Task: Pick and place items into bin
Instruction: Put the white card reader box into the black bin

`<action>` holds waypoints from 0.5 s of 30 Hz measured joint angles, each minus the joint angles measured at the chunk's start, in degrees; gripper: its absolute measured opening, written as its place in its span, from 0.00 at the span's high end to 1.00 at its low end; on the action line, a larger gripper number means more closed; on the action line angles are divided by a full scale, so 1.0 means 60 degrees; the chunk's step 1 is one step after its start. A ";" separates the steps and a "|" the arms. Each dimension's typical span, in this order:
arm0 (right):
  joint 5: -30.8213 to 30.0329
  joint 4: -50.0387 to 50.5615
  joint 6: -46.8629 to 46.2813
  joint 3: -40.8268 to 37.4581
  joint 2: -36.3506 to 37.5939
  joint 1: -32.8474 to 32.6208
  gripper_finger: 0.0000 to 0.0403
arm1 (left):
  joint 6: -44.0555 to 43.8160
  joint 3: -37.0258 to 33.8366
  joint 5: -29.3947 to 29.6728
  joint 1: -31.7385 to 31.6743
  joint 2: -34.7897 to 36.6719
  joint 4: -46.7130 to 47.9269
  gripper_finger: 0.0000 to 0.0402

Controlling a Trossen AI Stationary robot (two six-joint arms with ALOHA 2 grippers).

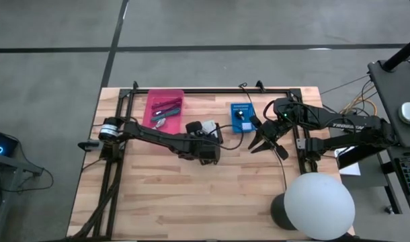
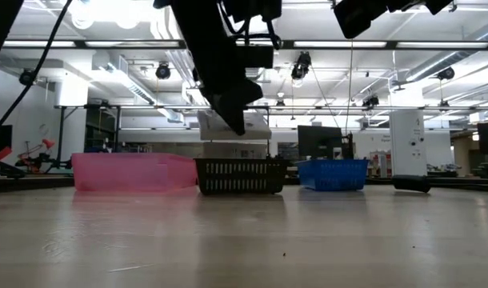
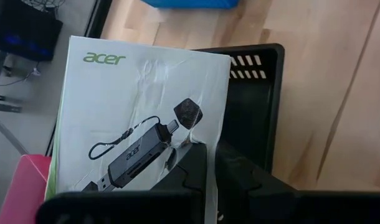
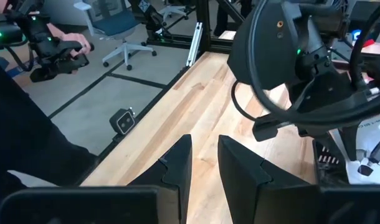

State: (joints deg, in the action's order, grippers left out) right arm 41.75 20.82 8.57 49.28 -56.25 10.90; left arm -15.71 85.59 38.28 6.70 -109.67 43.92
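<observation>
My left gripper (image 3: 210, 169) is shut on a white flat packet (image 3: 140, 93) printed with a card reader. It hovers over the black slotted bin (image 3: 258, 106), which stands mid-table between the pink bin (image 2: 132, 172) and the blue bin (image 2: 332, 174). In the low view the packet (image 2: 232, 128) hangs just above the black bin's rim (image 2: 242, 164). Pen-like sticks (image 1: 166, 106) lie in the pink bin. A small dark knob (image 1: 240, 116) sits in the blue bin. My right gripper (image 1: 267, 144) is open and empty, right of the blue bin. My left gripper pinches the white packet between its two fingers at one edge (image 3: 202, 134), near a corner. The fingers (image 2: 228, 100) come from above, slanting down. The packet is lifted clear above the black bin and crumples slightly by the fingers.
A white dome lamp (image 1: 319, 205) stands at the table's near right corner. A thin cable (image 1: 283, 171) runs across the table from the right arm. A small dark object (image 2: 410, 184) lies on the table at the right of the low view. Bare wood spans the near half.
</observation>
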 joint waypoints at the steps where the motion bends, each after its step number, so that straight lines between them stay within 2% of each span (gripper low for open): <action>1: -0.0001 -0.0004 0.0027 0.0000 0.0000 0.0000 0.83 | 0.0010 -0.0033 0.0019 0.0000 0.0001 -0.0035 0.99; 15: -0.0002 -0.0004 0.0064 0.0000 0.0000 0.0000 0.83 | -0.0003 -0.0414 0.0215 -0.0108 0.0007 -0.0557 0.99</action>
State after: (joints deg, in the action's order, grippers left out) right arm 41.74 20.80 8.95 49.28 -56.25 10.90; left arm -15.73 83.11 39.57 6.05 -109.62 40.58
